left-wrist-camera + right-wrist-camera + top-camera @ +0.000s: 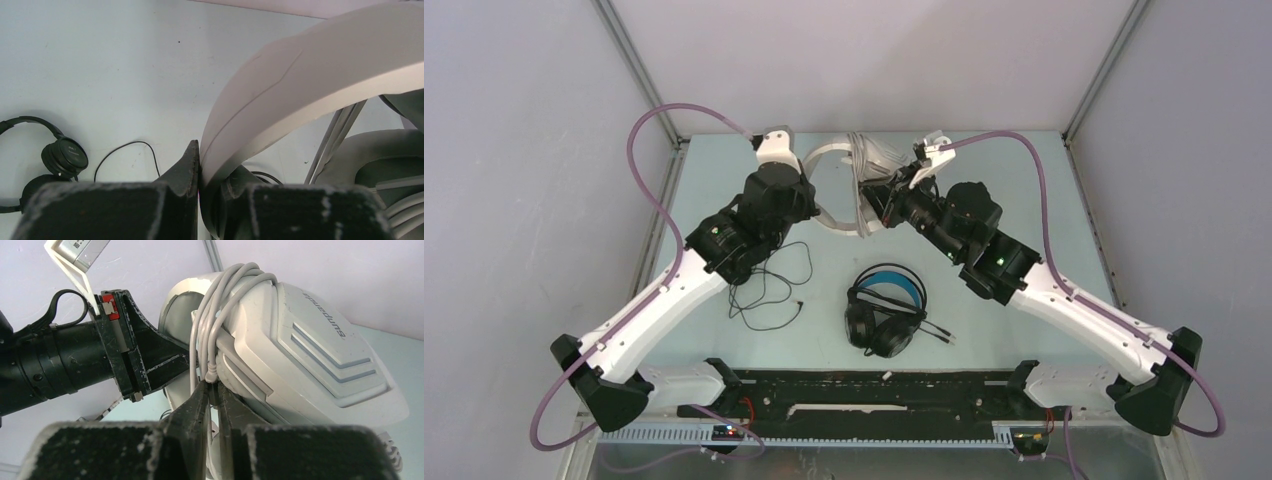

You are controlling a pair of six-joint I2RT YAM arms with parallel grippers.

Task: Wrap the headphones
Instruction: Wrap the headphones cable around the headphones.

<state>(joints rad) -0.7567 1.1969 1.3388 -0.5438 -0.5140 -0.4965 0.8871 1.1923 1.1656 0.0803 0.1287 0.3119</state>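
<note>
Presently the white-grey headphones (310,355) sit off the table (1034,190) at its far middle, between the two grippers. From above, the headband's crown bulges toward the left arm and the ear cups toward the right, so the long axis runs roughly left-right. Left gripper (200,170): fingers clamped on the headband's edge. White cord (212,310) looped several turns over the band beside one cup, its end hanging down. Right gripper (212,390): fingers narrow, a thin slit between them, cord end right at the tips; cannot tell whether it is pinched. Black pair with blue-lined headband (884,318) flat on the table near centre, band toward the far side. Small thin black pair (64,157) lies beside the left arm, cord loose.
</note>
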